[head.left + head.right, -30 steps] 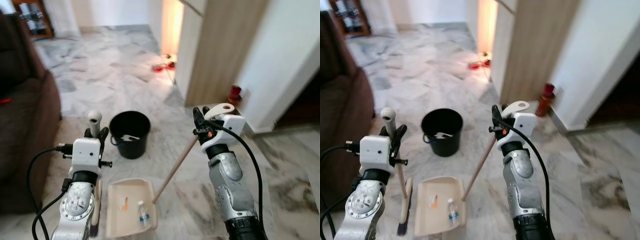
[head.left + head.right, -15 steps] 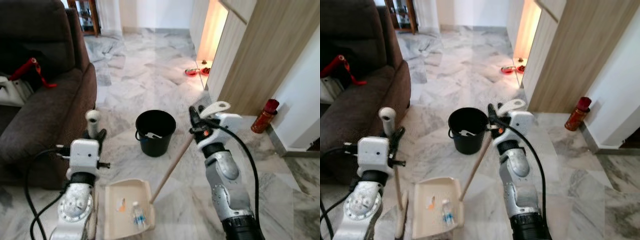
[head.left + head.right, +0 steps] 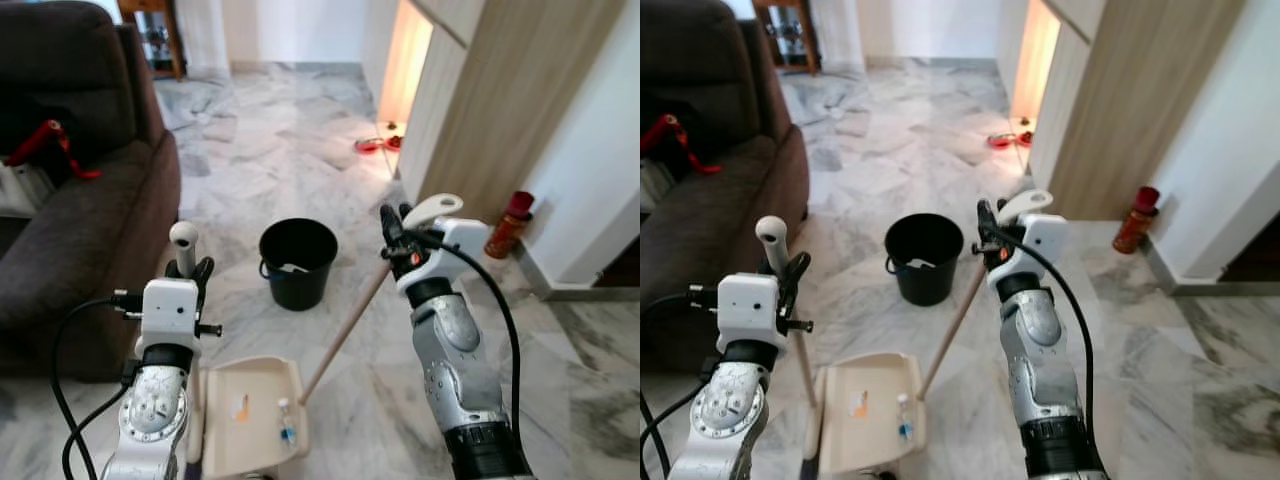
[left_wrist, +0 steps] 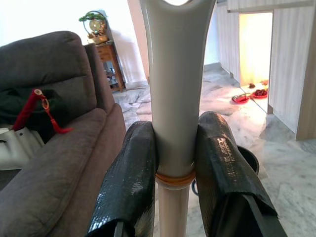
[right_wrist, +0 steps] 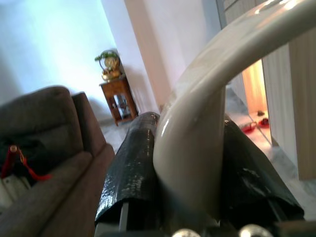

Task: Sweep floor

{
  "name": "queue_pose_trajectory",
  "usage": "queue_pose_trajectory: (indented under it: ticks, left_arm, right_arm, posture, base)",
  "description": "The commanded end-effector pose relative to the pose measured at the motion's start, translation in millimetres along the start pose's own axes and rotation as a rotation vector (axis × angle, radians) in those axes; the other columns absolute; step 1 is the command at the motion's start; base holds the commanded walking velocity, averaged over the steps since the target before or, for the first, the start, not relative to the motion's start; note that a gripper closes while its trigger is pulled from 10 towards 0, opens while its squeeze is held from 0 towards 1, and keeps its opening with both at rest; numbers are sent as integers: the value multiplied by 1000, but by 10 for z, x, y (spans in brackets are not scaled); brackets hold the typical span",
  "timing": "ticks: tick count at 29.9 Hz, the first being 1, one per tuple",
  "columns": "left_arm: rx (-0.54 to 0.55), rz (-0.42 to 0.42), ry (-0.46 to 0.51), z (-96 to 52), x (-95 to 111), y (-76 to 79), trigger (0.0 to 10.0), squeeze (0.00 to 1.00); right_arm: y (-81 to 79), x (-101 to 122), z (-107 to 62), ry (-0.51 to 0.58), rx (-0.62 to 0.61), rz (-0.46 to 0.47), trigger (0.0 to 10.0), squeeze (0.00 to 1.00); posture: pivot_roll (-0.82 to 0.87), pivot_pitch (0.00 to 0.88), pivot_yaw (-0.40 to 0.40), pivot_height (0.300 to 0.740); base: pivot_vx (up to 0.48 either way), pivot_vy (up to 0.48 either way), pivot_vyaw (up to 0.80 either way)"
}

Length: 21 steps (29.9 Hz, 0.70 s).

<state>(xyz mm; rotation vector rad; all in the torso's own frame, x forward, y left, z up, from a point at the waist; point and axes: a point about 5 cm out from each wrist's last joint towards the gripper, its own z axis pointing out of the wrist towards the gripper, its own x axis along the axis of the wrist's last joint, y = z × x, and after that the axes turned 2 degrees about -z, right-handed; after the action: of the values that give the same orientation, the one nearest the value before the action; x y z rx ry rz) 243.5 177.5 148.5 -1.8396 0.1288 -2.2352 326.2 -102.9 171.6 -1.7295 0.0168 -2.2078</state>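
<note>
My left gripper (image 3: pixel 190 270) is shut on the upright broom handle (image 3: pixel 184 238), just under its white rounded top; the wrist view shows black fingers (image 4: pixel 129 183) clamping the handle (image 4: pixel 174 103). My right gripper (image 3: pixel 394 230) is shut on the cream grip of the dustpan's long handle (image 3: pixel 346 334), seen close in the wrist view as the grip (image 5: pixel 195 148). The wooden stick slants down to the cream dustpan (image 3: pixel 222 440) on the floor between my arms. A small clear bottle (image 3: pixel 287 427) and an orange scrap (image 3: pixel 241 407) lie in it.
A black bucket (image 3: pixel 297 262) stands on the marble floor just beyond the dustpan. A dark sofa (image 3: pixel 80 220) fills the left side. At right are a wooden cabinet (image 3: pixel 490 100), a red bottle (image 3: pixel 507 224) by the wall, and red bowls (image 3: pixel 372 145) further back.
The whole view has swung left then slightly back as the camera moved, bringing the sofa into sight. Both grippers keep their holds on the broom and dustpan handle.
</note>
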Motion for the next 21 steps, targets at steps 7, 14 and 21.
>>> queue_pose_trajectory:
  ticks: [7, 14, 21]
  left_arm:
    - [8, 32, 51, 9, 83, -14, 10000, 0]
    - [9, 52, 60, 3, 92, -19, 10000, 0]
    - [18, 59, 63, -2, 96, -24, 10000, 0]
  right_arm:
    - [-95, 332, 76, 152, 32, 21, 10000, 0]
    - [-129, 479, 132, 204, 38, 21, 10000, 0]
    - [-148, 555, 156, 226, 42, 28, 10000, 0]
  posture:
    - [86, 65, -33, 740]
    - [87, 66, -29, 740]
    - [89, 67, -32, 740]
  base:
    - [273, 0, 0]
    - [297, 0, 0]
    - [333, 0, 127]
